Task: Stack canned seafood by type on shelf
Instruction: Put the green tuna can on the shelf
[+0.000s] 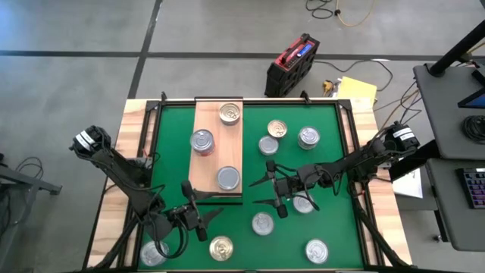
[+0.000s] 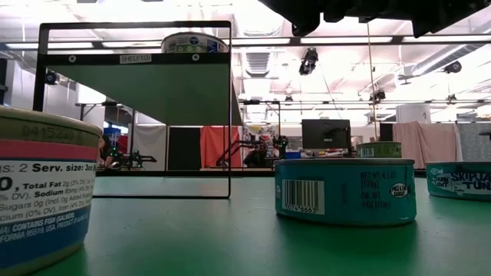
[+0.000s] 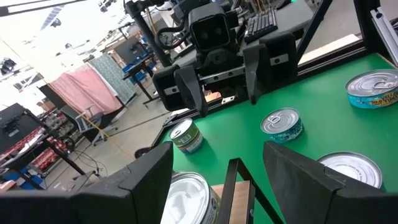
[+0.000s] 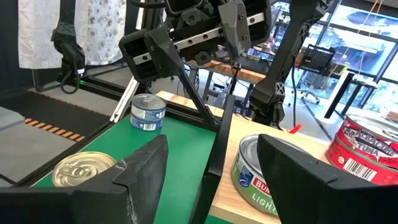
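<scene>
Canned seafood: four tins sit on the shelf (image 1: pixel 218 144), in a line along its length, a gold-lidded tin (image 1: pixel 229 114) at the far end, two stacked red tins in the middle, a silver tin (image 1: pixel 228 178) at the near end. Other tins lie scattered on the green mat (image 1: pixel 333 182) right of the shelf and in front of it. My left gripper (image 1: pixel 198 205) hovers at the shelf's near edge, jaws wide, empty. My right gripper (image 1: pixel 270 189) hovers just right of the shelf's near end, jaws wide, empty.

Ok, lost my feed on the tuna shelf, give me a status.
Left hand open, empty, near shelf's front edge. Right hand open, empty, beside it. Four cans on the shelf, two stacked. Nothing blocking.
</scene>
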Robot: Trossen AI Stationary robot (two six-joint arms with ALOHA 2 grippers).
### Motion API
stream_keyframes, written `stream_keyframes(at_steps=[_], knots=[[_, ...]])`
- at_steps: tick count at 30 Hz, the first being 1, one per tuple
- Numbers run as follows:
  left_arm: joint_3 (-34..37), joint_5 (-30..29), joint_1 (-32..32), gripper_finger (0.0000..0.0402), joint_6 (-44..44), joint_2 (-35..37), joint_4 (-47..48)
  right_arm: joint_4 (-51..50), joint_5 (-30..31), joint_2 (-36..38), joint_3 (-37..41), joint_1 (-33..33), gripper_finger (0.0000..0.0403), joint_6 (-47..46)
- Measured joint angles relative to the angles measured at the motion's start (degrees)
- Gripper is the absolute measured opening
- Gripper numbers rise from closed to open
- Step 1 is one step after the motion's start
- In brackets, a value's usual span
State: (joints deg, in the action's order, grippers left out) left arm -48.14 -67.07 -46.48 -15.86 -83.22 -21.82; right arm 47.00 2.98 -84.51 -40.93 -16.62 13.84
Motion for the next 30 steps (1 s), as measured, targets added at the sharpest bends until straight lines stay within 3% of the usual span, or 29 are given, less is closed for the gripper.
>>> stream_keyframes(at_steps=[16,30], knots=[[0.0,-0.02,0.27,0.0233,1.18,0.02,0.0,0.0,0.02,-0.02,0.0,0.13,0.024,0.99],[0.03,0.02,0.13,0.0233,10.35,0.07,0.0,-5.83,1.55,1.26,0.0,0.0,0.0216,-8.42]])
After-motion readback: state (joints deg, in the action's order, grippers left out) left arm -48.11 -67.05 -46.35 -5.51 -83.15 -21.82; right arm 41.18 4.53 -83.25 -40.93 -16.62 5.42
